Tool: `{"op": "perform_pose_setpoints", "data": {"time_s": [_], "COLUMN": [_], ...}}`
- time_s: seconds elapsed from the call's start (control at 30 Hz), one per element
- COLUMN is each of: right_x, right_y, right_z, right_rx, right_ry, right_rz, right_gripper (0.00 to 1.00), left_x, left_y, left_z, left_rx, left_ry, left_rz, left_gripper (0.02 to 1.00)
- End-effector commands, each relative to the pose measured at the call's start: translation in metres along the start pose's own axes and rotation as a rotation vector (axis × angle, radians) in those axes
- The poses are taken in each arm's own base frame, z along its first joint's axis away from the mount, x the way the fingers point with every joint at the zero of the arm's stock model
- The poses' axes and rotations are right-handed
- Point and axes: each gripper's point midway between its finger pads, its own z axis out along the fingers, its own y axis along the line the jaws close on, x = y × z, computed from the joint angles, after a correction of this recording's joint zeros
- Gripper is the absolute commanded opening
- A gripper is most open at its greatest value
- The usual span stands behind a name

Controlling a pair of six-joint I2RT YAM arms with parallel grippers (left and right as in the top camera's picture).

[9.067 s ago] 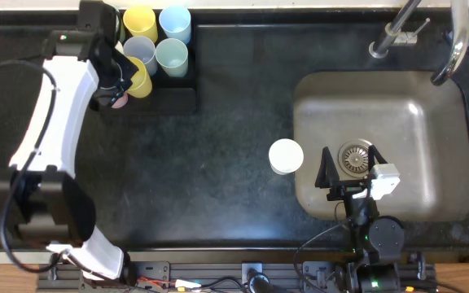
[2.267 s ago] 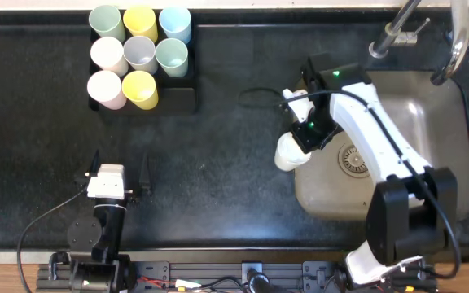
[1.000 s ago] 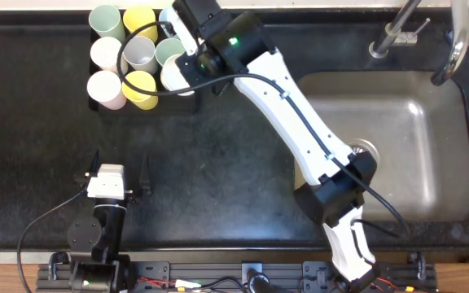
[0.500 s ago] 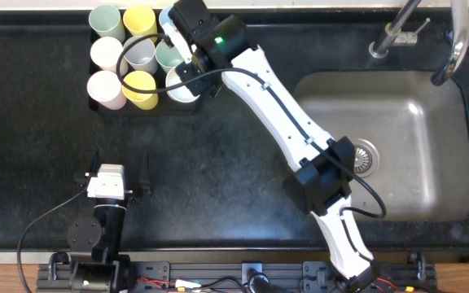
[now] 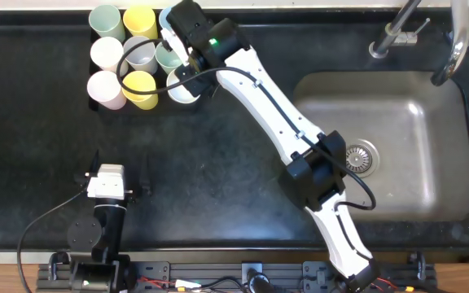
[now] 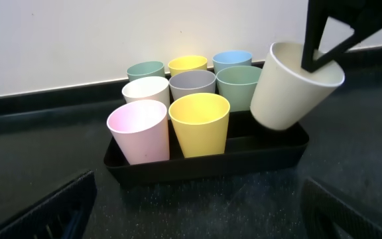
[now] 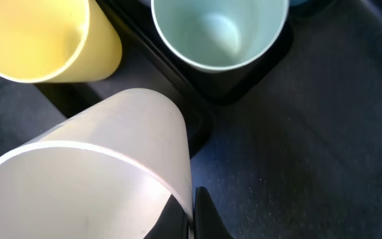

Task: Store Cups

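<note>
Cup [image 6: 294, 86], cream-coloured, hangs tilted over the one free corner compartment of the black tray [image 6: 204, 162]. It sits just beside the front yellow cup [image 6: 199, 123] and in front of the mint cup [image 6: 239, 83]. The right gripper [image 6: 316, 58] pinches it by the rim, one finger inside the mouth and one outside, closed firmly on the wall. The left gripper [image 5: 120, 172] hovers above the counter well apart from the tray, its fingers spread wide and holding nothing.

The cup's long axis is not upright. Its base points down into the free compartment, and its open mouth faces up and leans outward, away from the yellow cup. Whether the base already touches the tray floor I cannot tell.

To finish this step well, I would bring the axis to vertical first, so the base clears the tray wall and the divider. Then I would lower it straight down until it seats. The fingers should open only once the cup stands on its own, and lift straight up so the rim is not dragged into the mint cup.
</note>
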Motion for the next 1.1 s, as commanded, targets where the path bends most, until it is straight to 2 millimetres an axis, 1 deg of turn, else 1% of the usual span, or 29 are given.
{"op": "perform_pose_setpoints", "data": {"time_s": [0.03,0.3,0.53,0.63,0.83,0.93,1.1], "right_x": [-0.005,-0.005,0.0,0.0,0.0,0.0,0.004], "right_y": [0.01,0.012,0.011,0.011,0.001,0.002,0.003], "right_z": [0.01,0.014,0.029,0.03,0.032,0.032,0.04], "right_rx": [-0.002,-0.004,-0.002,0.0,0.049,0.048,0.044], "right_ry": [-0.002,0.002,0.028,0.027,0.033,0.033,0.05], "right_rz": [-0.032,-0.049,-0.068,-0.069,-0.084,-0.087,-0.102], "right_gripper": [0.042,0.045,0.042,0.042,0.042,0.045,0.042], "left_x": [-0.001,-0.001,-0.001,-0.001,-0.001,-0.001,-0.001], "left_y": [-0.002,-0.002,-0.002,-0.002,-0.002,-0.002,-0.002], "left_z": [-0.001,-0.001,-0.001,-0.001,-0.001,-0.001,-0.001], "left_rx": [0.009,0.009,0.009,0.009,0.009,0.009,0.009], "left_ry": [-0.007,-0.006,-0.007,-0.006,-0.007,-0.006,-0.006], "left_rz": [0.018,0.018,0.018,0.018,0.018,0.018,0.018], "left_gripper": [1.0,0.998,0.998,0.998,1.0,0.998,1.0]}}
